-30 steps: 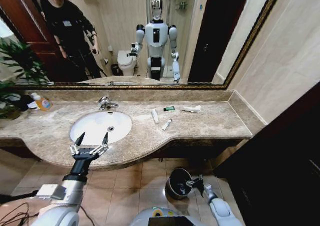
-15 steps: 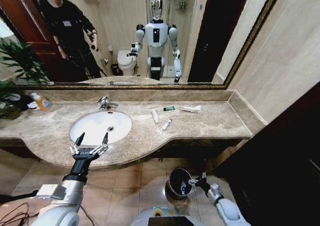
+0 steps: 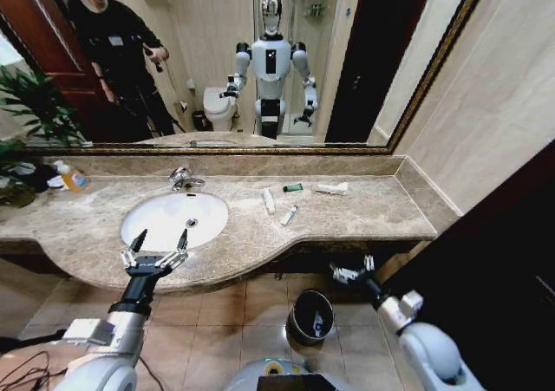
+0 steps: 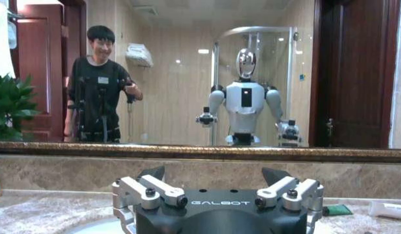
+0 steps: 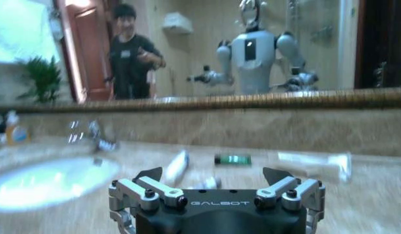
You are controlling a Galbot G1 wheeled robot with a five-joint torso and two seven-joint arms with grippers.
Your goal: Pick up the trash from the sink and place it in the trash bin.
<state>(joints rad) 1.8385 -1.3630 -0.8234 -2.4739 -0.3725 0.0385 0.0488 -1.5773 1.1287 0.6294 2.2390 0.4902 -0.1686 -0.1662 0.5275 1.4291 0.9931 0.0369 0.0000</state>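
1. Beige-brown marble tabletop (image 3: 364, 213) carries white tubes (image 3: 269, 201), a dark-green piece (image 3: 293, 187) and a flat wrapper (image 3: 331, 188) beside the oval white sink (image 3: 152, 226)
2. Round dark trash bin (image 3: 310, 316) on the floor holds a small item
3. Left hand (image 3: 156, 245) spread at the sink's front edge; right hand (image 3: 351, 272) spread, empty, above the bin

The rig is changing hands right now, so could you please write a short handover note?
Left gripper: open, empty, hovering at the front rim of the oval white sink.
Right gripper: open, empty, raised above the small round dark trash bin on the floor.
Done: one small white item lies in the bin.
Left: white tube, blue-print tube, dark-green piece and flat white wrapper, all on the marble countertop beside the basin.
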